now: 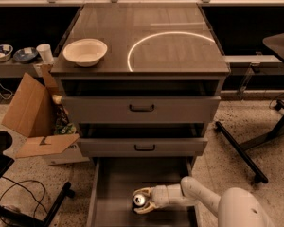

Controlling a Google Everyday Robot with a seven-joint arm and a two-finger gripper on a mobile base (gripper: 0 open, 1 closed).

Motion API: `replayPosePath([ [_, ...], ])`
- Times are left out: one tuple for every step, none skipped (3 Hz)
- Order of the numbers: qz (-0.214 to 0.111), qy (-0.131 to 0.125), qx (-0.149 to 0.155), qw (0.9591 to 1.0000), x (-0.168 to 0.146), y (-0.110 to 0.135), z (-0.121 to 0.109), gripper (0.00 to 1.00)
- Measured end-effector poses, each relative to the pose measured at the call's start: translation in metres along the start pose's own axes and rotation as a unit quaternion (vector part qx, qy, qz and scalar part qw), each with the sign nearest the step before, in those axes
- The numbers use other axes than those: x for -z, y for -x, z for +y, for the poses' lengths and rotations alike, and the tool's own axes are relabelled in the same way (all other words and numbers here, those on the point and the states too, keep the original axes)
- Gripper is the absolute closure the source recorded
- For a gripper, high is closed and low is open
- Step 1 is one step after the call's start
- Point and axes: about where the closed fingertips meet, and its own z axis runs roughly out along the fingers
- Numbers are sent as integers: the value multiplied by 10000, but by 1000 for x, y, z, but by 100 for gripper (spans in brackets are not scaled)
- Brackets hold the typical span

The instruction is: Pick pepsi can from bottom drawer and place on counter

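Observation:
The pepsi can (pixel 141 199) is held upright just above the floor of the open bottom drawer (pixel 114 183), its silver top facing up. My gripper (pixel 144 203) reaches in from the lower right on a white arm, and its pale fingers wrap around the can's sides. The can is still low in the drawer. The counter (pixel 146 37) is the glossy dark cabinet top above, with a bright curved light reflection on its right half.
A white bowl (pixel 85 51) sits on the counter's left front corner. Two partly open drawers (pixel 142 109) with black handles overhang the open drawer. An open cardboard box (pixel 35 112) stands on the floor at left, and black table legs (pixel 246 148) at right.

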Motion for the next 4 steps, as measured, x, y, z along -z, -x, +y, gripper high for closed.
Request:
replayPosePath([
  [-37, 200, 10, 9998, 21, 36, -3, 100],
  [-15, 375, 48, 9993, 40, 71, -4, 100],
  [137, 432, 170, 9988, 66, 116, 2, 100],
  [397, 504, 257, 9976, 89, 168, 10, 100],
])
